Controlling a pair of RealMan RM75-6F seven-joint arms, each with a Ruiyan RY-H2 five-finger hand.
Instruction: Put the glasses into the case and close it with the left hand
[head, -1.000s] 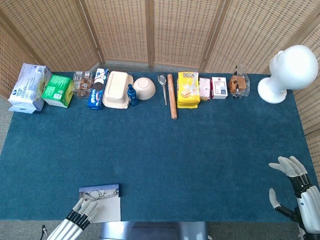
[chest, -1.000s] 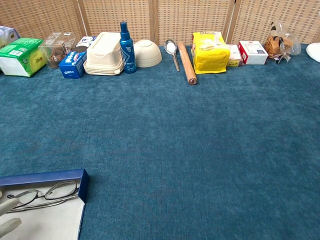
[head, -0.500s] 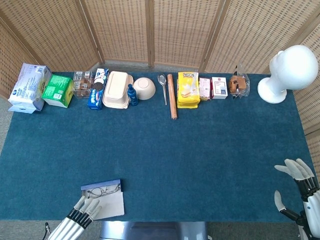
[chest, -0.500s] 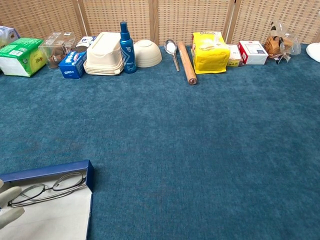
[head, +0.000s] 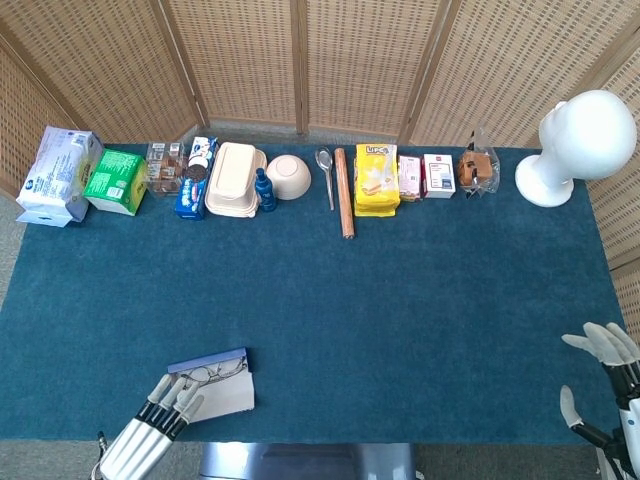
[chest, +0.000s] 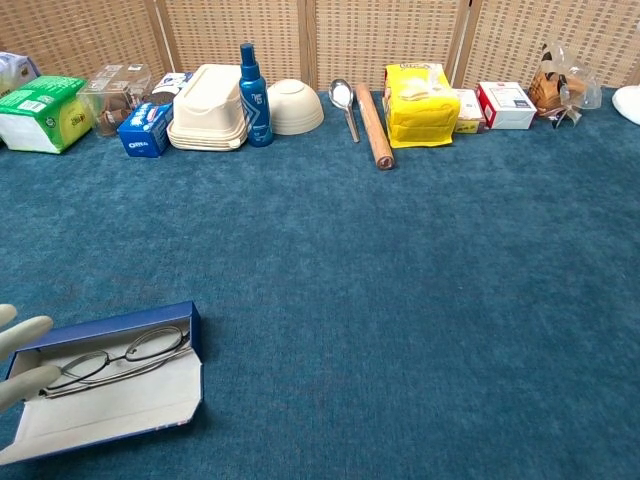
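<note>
Surface: blue cloth surface (chest: 400, 300), wicker screens behind
Glasses: glasses (chest: 115, 355) inside open case (chest: 110, 385), near front-left edge
Left robot hand: left robot hand (head: 165, 405) fingertips touching case's left end, fingers extended, gripping nothing
Right robot hand: right robot hand (head: 600, 385) spread, empty, far right

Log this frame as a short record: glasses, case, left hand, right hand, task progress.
glasses: lying inside the case
case: open, lid flat on the cloth, near the table's front left edge
left hand: at the case's left end, fingers extended, holding nothing
right hand: off at the front right, fingers spread, empty
task progress: glasses are in; case not yet closed
</note>
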